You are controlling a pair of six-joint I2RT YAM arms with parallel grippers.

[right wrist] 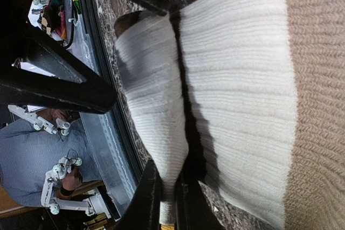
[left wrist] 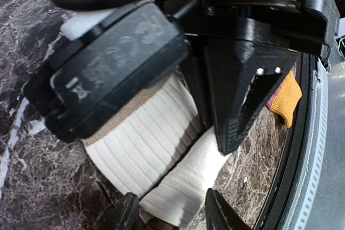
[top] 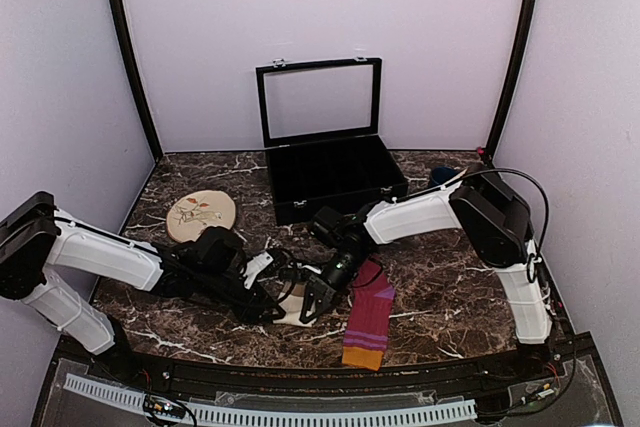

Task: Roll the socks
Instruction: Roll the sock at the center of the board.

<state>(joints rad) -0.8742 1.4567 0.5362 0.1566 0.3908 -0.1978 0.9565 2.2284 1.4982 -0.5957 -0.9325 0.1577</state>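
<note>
The cream sock (top: pixel 291 311) lies folded on the marble table between both grippers; its ribbed cream layers and brown band fill the left wrist view (left wrist: pixel 145 138) and the right wrist view (right wrist: pixel 242 79). My left gripper (top: pixel 272 299) is open, its fingers straddling the folded end (left wrist: pixel 172 216). My right gripper (top: pixel 312 299) is shut, pinching a cream fold (right wrist: pixel 170 203). The striped magenta-purple sock (top: pixel 370 315) lies flat to the right, orange cuff (left wrist: pixel 288 98) toward the front edge.
A black box (top: pixel 335 182) with its glass lid raised stands at the back centre. A round beige floral disc (top: pixel 200 212) lies at the back left. A small blue object (top: pixel 440 175) sits at the back right. The table's front rail (top: pixel 300 412) is close.
</note>
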